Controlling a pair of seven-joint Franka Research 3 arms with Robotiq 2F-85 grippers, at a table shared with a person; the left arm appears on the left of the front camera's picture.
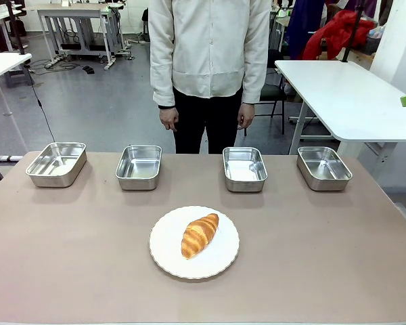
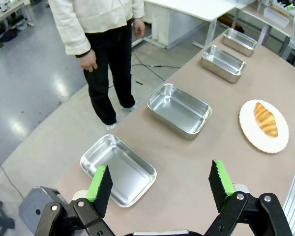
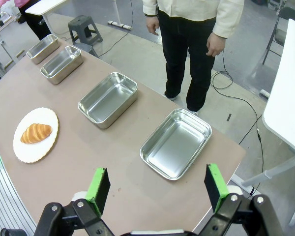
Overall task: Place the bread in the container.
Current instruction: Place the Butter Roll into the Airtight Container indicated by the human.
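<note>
See bread lying on white plate mid-table, apart from four empty steel trays in far row; find left gripper and right gripper both spread wide, empty.

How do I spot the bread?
Find the brown table with four shiny trays along its far edge. In front of them, mid-table, sits a round white plate, and the bread lies on it. It is the only golden, ridged, crescent-shaped thing there.
</note>
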